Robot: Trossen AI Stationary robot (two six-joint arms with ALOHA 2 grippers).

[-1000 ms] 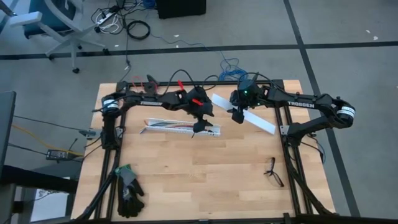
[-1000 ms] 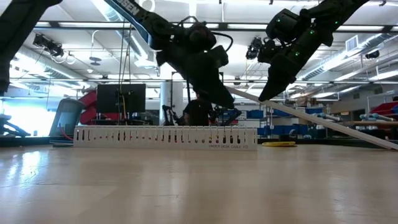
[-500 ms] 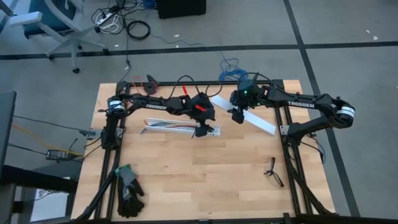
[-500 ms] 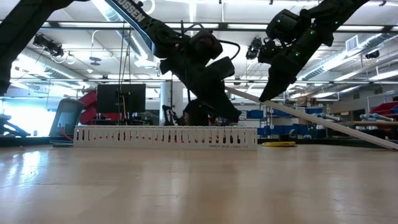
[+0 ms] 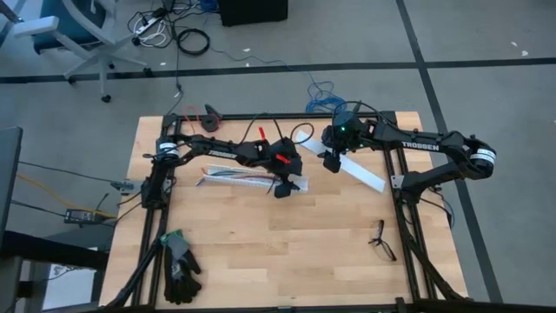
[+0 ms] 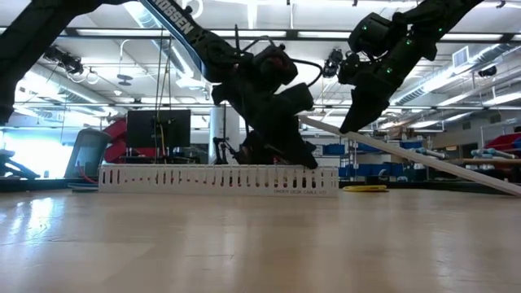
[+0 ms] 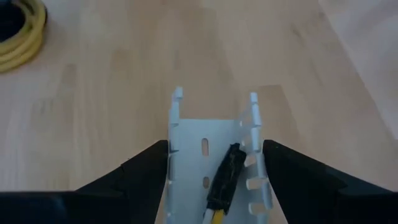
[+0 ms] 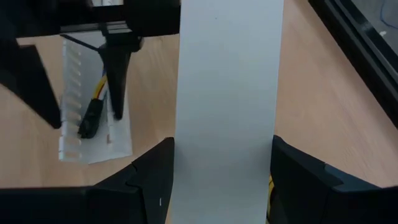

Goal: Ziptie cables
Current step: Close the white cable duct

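Two arms work over a pale wood counter (image 5: 287, 235) on grey floor. Left gripper (image 5: 285, 186), spread, straddles the channel (image 5: 252, 179) holding the cables (image 5: 228, 173) at frame centre. Right gripper (image 5: 332, 162) pinches a white lid (image 5: 360, 169).

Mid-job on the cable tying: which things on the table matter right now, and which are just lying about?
In the job: cables, lying in the white slotted channel; left hand, astride that channel's end; right hand, holding a flat white strip. I can't spot a ziptie.

Lying about: gloves; small black forked object; yellow wire spool.
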